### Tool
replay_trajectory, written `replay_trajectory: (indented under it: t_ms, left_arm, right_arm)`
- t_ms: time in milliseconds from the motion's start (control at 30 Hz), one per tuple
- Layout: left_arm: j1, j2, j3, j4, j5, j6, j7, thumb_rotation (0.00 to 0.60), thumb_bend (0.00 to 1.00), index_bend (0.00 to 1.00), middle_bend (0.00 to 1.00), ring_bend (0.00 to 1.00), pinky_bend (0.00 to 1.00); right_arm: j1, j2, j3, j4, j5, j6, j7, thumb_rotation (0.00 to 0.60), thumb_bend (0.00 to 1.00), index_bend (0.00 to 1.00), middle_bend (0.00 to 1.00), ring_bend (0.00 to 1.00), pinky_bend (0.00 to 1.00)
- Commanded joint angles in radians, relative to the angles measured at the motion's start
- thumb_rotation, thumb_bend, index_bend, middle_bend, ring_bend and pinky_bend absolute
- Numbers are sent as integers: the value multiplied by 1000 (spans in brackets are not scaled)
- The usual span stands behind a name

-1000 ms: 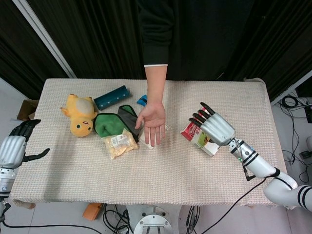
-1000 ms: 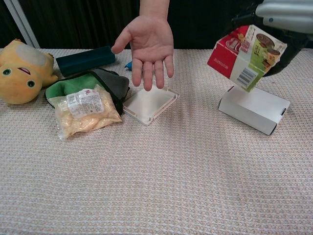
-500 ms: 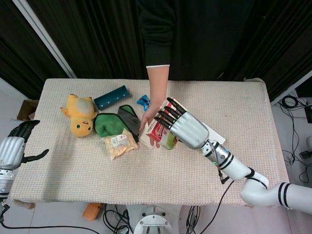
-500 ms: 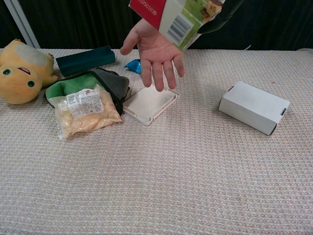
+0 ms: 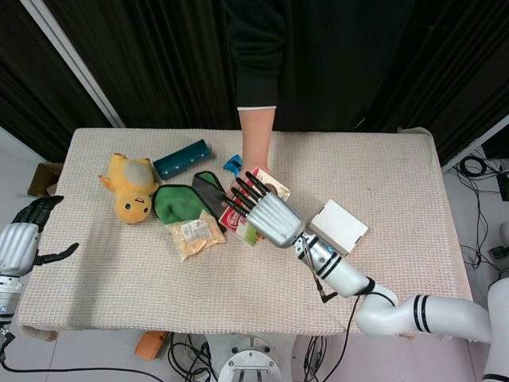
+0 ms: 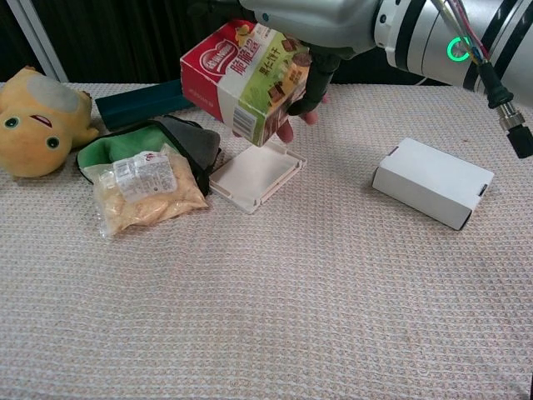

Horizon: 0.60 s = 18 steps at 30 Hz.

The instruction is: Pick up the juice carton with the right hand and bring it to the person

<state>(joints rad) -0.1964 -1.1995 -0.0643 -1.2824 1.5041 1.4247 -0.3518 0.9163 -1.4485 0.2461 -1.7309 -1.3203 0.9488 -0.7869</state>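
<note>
- Head view: the juice carton [image 5: 248, 208] is gripped in the right hand [image 5: 266, 216], its dark fingers wrapped over the top face, and is held above the middle of the desk [image 5: 382, 263].
- The person's hand is hidden beneath the carton; only the forearm [image 5: 256, 137] is seen, reaching in from the far side, so the carton appears to sit directly over or against the waiting palm.
- The left hand [image 5: 22, 232] hangs off the desk's left edge, well apart, with fingers spread and nothing held.
- Chest view: the carton [image 6: 241, 79] is seen tilted, its long axis slanting down to the right. It is a glossy printed cardboard box, red and green, with a barcode on its lower end.
- The right hand [image 6: 321, 21] clasps it from above; the person's fingertips [image 6: 287, 131] are just visible below it.
- Below lies a shallow white square lid [image 6: 254, 175] on the woven, waffle-textured cloth; a plain white box [image 6: 433, 182] rests well to the right.
</note>
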Motion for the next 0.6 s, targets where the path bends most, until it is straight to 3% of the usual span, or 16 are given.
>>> replay_trajectory:
  t_ms: [33,167,300,433,600]
  left_arm:
    - [0,1,0,1,-1,-1,0,498,181,122,138,102,196]
    - [4,-1,1,-1,1,7,0,499,180,122,138,102,195]
    - [12,-3,4,-6,5,22,23,501,181,122,138,102,196]
    - [24,-3,4,-19,6,43,51,500,181,122,138,102,196]
    - [48,-11,9,-20,-1,71,87,501,182,122,138,102,196]
  right_arm:
    - [-15,19,-2,-35,-34,49,43,600,0,0,0,0,0]
    - [-77,101,-26,-102,-115,136,110,600,0,0,0,0,0]
    - [-195,210,-88,-129,-209,276,198,600,0,0,0,0,0]
    - [-366,298,-179,-73,-245,444,347,600,0,0,0,0,0]
    - [-568,303,-262,74,-148,570,587,600,0,0,0,0,0]
